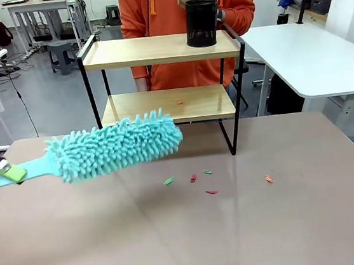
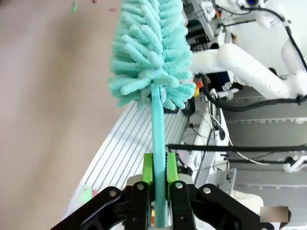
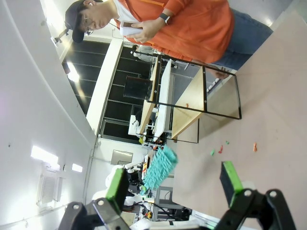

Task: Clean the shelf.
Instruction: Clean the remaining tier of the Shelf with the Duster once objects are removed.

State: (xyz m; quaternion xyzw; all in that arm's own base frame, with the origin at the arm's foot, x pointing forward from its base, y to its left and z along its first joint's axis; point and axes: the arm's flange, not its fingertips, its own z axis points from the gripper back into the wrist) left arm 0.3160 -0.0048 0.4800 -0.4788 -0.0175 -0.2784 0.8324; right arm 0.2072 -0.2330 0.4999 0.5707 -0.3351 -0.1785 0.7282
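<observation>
The brown table carries coloured scraps near its middle. Over its left edge the left gripper clamps a teal duster. The shelf stands at the far edge, a black cup on top. The right gripper gapes empty. White desks stand beyond.

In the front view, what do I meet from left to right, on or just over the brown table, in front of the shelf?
Left gripper, shut on the teal duster → green scrap → red scraps → orange scrap.
</observation>
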